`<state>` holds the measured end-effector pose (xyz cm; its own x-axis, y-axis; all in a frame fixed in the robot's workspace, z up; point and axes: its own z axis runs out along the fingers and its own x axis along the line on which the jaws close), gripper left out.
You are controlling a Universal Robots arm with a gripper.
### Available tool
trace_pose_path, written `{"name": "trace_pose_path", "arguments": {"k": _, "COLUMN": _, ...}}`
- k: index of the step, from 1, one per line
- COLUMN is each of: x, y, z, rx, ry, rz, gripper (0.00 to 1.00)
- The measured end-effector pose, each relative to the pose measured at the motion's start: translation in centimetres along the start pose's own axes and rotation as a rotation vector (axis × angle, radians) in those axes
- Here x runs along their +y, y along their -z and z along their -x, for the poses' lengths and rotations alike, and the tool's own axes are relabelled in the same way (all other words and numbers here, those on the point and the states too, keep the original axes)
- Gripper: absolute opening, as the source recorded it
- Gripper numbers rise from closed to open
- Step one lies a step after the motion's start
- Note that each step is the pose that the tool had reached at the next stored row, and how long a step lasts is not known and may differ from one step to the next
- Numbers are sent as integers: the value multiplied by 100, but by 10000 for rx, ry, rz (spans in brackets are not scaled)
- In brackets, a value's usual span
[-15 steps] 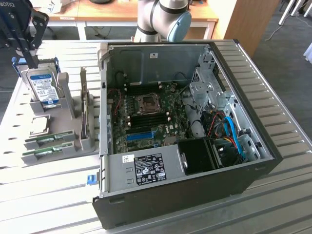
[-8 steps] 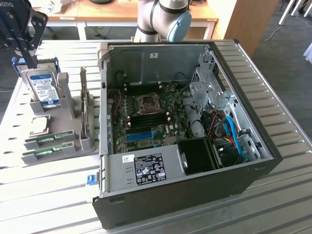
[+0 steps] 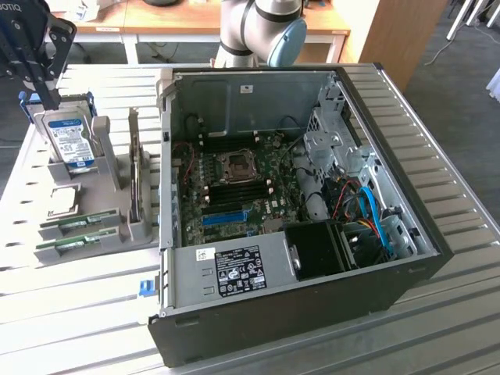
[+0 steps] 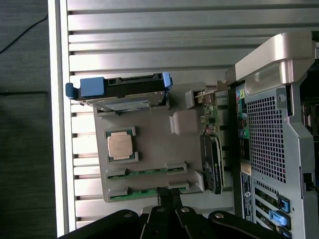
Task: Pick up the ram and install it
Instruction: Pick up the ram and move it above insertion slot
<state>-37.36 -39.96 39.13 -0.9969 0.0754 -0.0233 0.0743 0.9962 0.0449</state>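
Observation:
Two ram sticks, thin green boards, lie side by side in slots at the near end of the grey parts tray (image 3: 23, 226): one ram stick (image 3: 80, 223) (image 4: 146, 172) and another ram stick (image 3: 74, 244) (image 4: 142, 192) beside it. My gripper (image 3: 47, 94) (image 4: 167, 198) hangs high above the tray, over the hard drive end in the exterior view. In the wrist view its shut fingertips sit just over the outer ram stick. Nothing is held between the fingers.
The tray also holds a blue-labelled hard drive (image 3: 69, 139), a square silver processor (image 4: 121, 145) and an upright card (image 3: 139, 180). To the exterior view's right stands the open computer case (image 3: 406, 258) with its motherboard (image 3: 234, 187) exposed. All rest on a slatted metal table (image 3: 70, 312).

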Motion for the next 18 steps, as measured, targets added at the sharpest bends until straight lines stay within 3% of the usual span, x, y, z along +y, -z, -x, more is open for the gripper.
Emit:
{"name": "trace_pose_path", "arguments": {"k": 10, "x": 0, "y": 0, "z": -1, "rx": 4, "ry": 88, "rz": 2, "gripper": 11}}
{"name": "trace_pose_path", "arguments": {"k": 18, "x": 0, "y": 0, "z": -1, "rx": 36, "ry": 778, "rz": 18, "gripper": 11}}
